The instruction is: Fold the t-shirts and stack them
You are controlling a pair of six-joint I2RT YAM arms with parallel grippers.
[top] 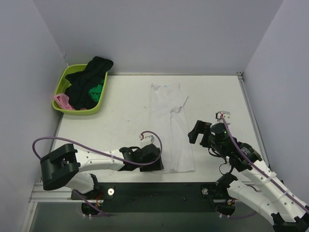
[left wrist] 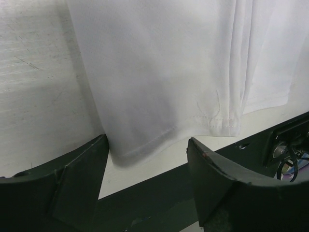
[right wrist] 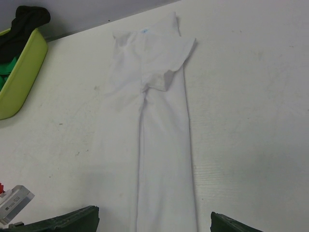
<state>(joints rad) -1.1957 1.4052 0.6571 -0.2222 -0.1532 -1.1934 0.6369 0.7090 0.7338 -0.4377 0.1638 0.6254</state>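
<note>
The white t-shirt lies flat in the middle of the table, folded lengthwise into a long narrow strip with its collar at the far end. My left gripper sits low at the strip's near left corner. In the left wrist view its fingers stand apart, and the hem corner lies loose between them, unpinched. My right gripper hovers open just right of the strip. From the right wrist the white t-shirt runs away between the wide-set fingertips. Black, green and pink t-shirts sit in the basket.
A lime green plastic basket stands at the far left corner of the table. Grey walls close in the left, back and right sides. A dark rail runs along the table's near edge, just in front of the shirt hem.
</note>
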